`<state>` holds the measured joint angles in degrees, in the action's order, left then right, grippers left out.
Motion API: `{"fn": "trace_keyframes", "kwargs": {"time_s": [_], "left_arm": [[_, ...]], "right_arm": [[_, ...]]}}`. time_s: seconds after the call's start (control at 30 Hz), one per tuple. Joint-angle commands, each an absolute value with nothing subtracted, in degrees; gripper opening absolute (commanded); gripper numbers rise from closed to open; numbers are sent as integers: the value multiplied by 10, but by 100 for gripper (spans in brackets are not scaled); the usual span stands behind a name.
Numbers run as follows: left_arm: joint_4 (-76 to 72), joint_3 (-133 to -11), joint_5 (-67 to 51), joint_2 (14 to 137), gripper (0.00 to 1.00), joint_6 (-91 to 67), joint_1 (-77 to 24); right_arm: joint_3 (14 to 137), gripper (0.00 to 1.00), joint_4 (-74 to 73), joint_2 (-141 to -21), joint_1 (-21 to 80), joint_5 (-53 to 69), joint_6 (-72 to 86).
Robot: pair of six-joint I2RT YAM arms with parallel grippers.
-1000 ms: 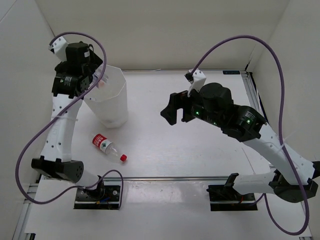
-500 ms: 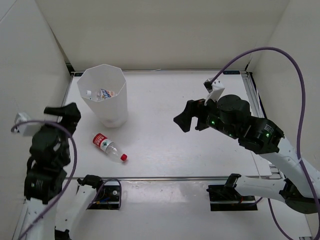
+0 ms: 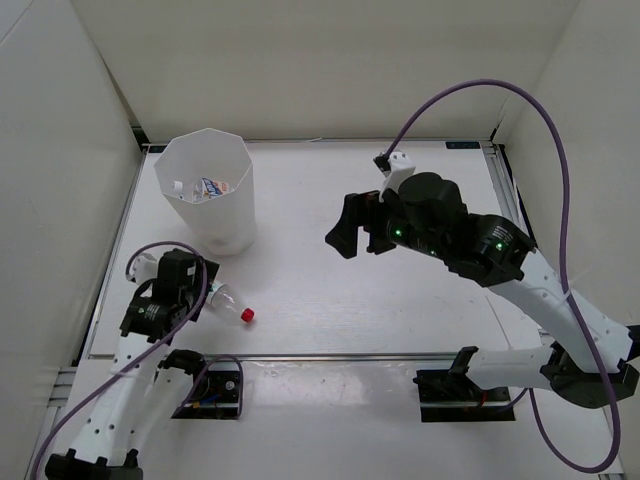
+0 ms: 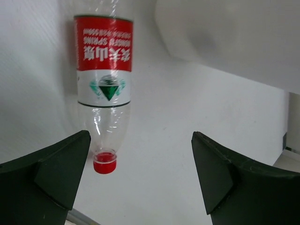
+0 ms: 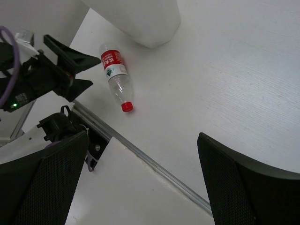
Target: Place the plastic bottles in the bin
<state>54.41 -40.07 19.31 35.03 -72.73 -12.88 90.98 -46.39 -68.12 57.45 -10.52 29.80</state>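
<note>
The left hand (image 3: 196,283) has dropped toward the table (image 3: 400,310), spread wide at the lying red-capped bottle (image 4: 104,79). The bin (image 3: 228,215) stands upright just beyond, with other bottles (image 3: 208,187) inside. The right hand (image 3: 345,225) hovers wide, empty.

White table (image 3: 380,300), metal rail (image 3: 340,356) along its near edge

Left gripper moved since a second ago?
Yes. The left gripper left the tall white translucent plastic bin and came toward the near edge, at the red-capped clear plastic bottle.
</note>
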Motion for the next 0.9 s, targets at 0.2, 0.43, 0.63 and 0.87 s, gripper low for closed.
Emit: {"fn": "trace_keyframes", "kwargs": {"time_s": [0.2, 0.43, 0.63, 0.87], "left_arm": [[459, -301, 127, 402, 100, -766, -95], [320, -196, -16, 409, 100, -699, -8], [280, -160, -102, 388, 69, -604, 63], [465, -359, -132, 269, 66, -580, 93]], "right_arm": [[882, 100, -491, -605, 576, -107, 332], [861, 100, -519, -550, 576, -139, 354], [847, 100, -519, -535, 576, -160, 359], [854, 100, -502, -569, 576, -147, 359]]}}
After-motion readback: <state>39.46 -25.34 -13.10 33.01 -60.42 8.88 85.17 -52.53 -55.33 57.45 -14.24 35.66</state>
